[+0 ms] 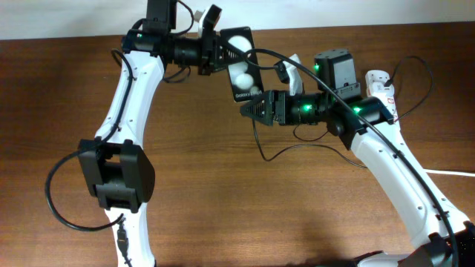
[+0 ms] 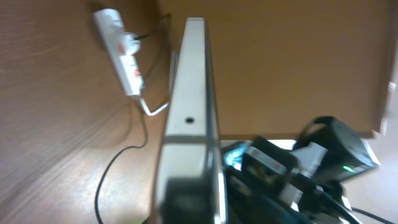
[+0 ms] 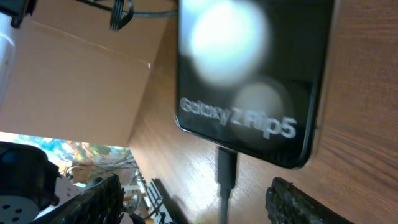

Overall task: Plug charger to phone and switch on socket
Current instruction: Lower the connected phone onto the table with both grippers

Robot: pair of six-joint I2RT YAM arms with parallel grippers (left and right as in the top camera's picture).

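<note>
Brown wooden table (image 1: 223, 193) fills the overhead view, and both arms meet near its far edge. Left claw (image 1: 220, 53) is clamped on the upper end of the phone (image 1: 243, 68), holding it up off the wood. From the left wrist camera the phone shows edge-on, a slim pale strip running straight away from the lens. Right claw (image 1: 249, 111) sits just beside the phone's lower end, pointing at it, jaws spread wide. On the right wrist camera its two dark fingers (image 3: 93, 202) stand well apart at the bottom corners. Between them runs the charger (image 1: 265, 152), loose, not pinched. Its plug tip (image 3: 226, 167) meets the phone's bottom edge, right under the white "Galaxy Z Flip5" lettering. Whether it is pushed fully home, I cannot tell. From there the thin black cable drops under the right claw and curls off to the right across the table. Socket (image 1: 381, 87) lies well apart, behind the right arm's elbow at the table's right end.
</note>
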